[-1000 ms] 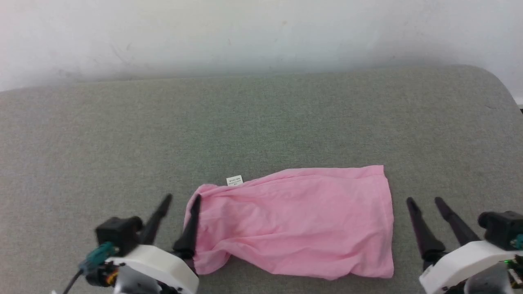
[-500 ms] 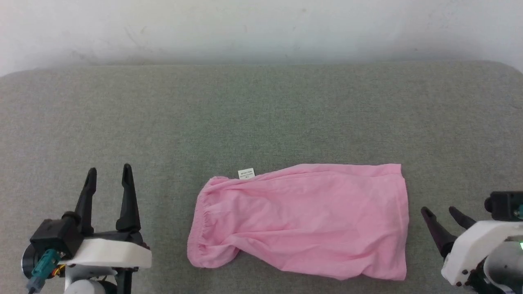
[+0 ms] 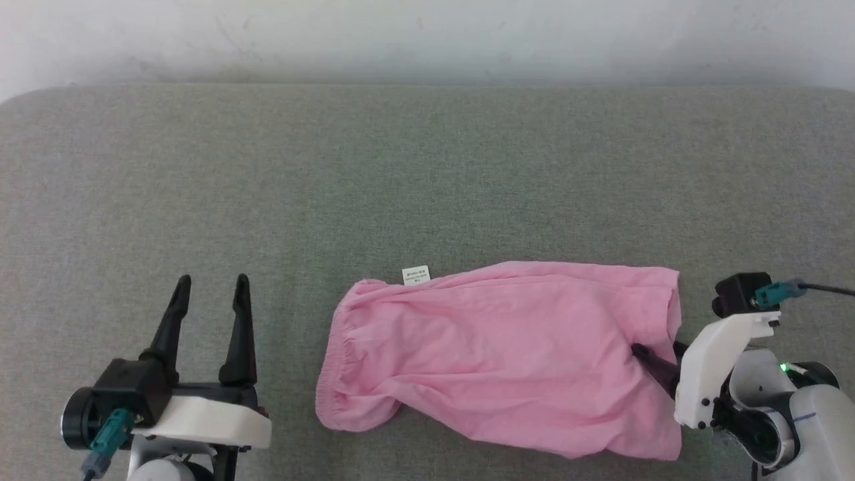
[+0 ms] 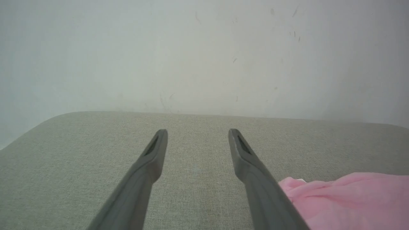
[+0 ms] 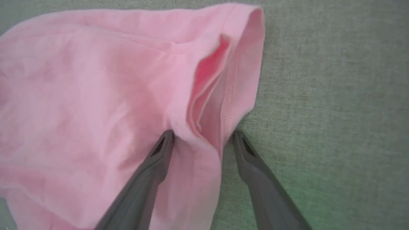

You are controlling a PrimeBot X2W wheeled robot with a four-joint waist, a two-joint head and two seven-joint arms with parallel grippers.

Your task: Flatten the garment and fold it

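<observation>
Garment point(image 3: 501, 347) lying rumpled, nothing folded; right end effector point(image 5: 203, 140) straddling hem point(image 5: 238, 80), jaws apart; left end effector point(image 3: 208, 294) hovering open.

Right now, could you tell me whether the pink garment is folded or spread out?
Spread out, not folded: the garment lies full length on the grey surface, wrinkled, gathered edge left, hem right.

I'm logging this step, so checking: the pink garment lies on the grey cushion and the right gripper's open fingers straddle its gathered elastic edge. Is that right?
Not quite. The pink garment lies on the grey cushion, but the right gripper's open fingers straddle its stitched hem, the end opposite the gathered elastic edge. The right wrist view shows this.
</observation>
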